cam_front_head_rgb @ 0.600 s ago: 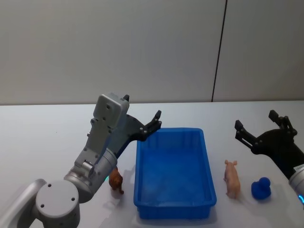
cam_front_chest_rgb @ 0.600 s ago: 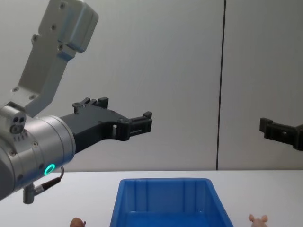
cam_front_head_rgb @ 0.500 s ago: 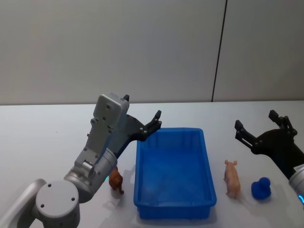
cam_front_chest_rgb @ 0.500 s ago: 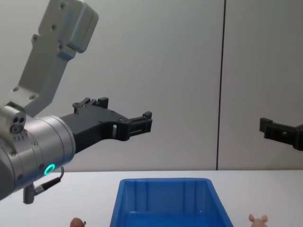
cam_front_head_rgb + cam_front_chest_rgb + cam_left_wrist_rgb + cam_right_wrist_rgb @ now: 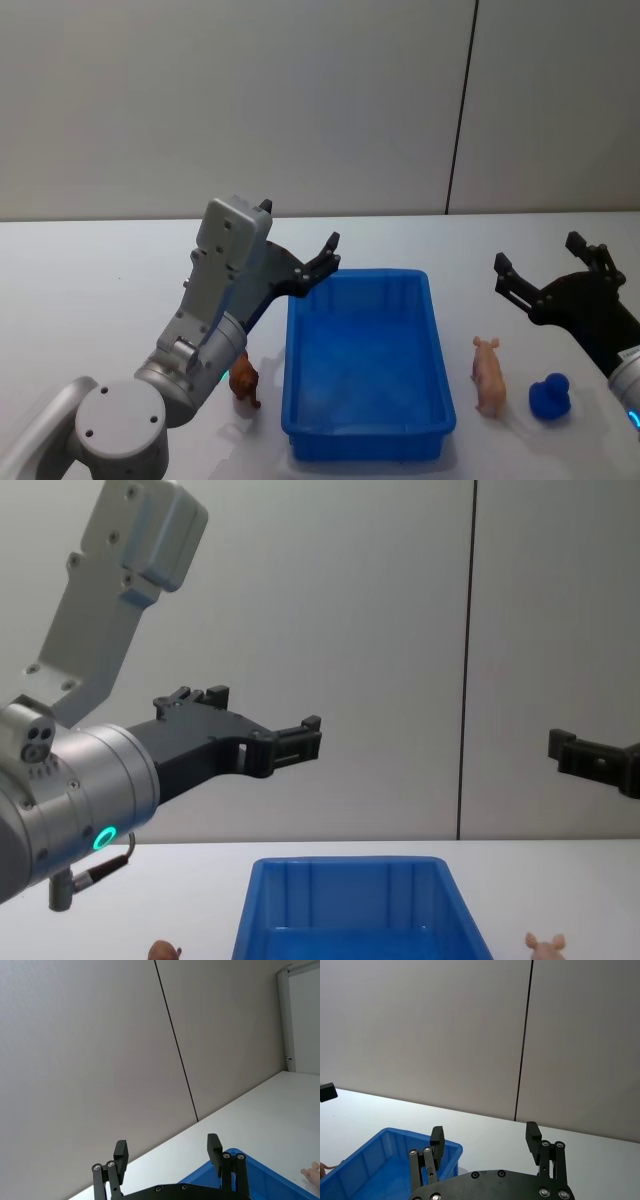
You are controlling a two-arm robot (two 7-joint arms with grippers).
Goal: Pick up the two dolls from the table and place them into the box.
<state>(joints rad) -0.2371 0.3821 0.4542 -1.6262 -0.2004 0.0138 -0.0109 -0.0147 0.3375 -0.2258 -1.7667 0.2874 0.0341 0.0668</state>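
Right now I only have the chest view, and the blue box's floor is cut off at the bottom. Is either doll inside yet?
Observer: No. The head view shows the box floor bare; the reddish-brown doll is on the table off its left side.
Operator: And the pink one?
Observer: The pink doll is on the table off the box's right side, not touching it.
Operator: Either end effector holding anything?
Observer: No. The wrist views show the left end effector and right end effector open and empty.
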